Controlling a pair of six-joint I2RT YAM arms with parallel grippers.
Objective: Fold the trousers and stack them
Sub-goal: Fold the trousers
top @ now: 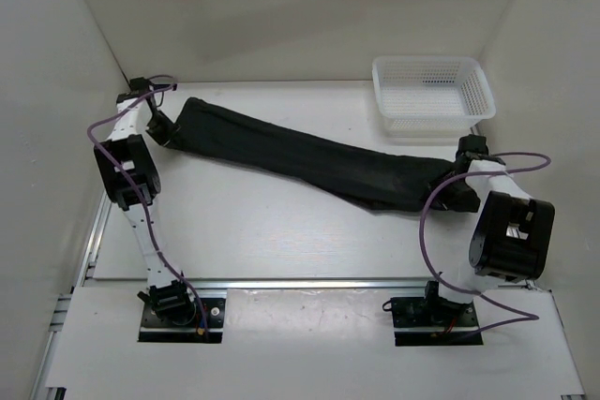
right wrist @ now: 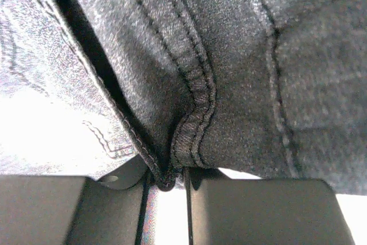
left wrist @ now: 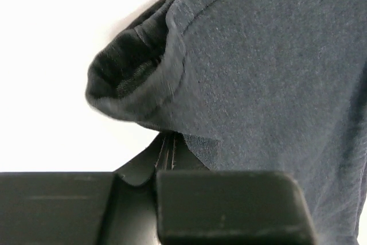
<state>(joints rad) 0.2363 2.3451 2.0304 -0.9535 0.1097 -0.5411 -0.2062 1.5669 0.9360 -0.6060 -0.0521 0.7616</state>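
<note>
Trousers [top: 309, 158] lie stretched in a long dark band across the white table [top: 281, 241], running from far left down toward the near right, with each end at an arm. We see the left gripper [top: 165, 130] at the far-left end. In its wrist view the two black fingers [left wrist: 229, 205] are drawn almost together, and a fold of soft hemmed fabric is pinched in the narrow slit between them. The right gripper [top: 452, 185] sits at the near-right end. In its wrist view the jaws are closed on a thick double-stitched seam that bunches just above the fingertips [right wrist: 258, 210]. Both ends look slightly lifted, though we cannot tell how far. A white mesh basket [top: 433, 124] stands at the far right, just beyond the trousers and not touching them.
</note>
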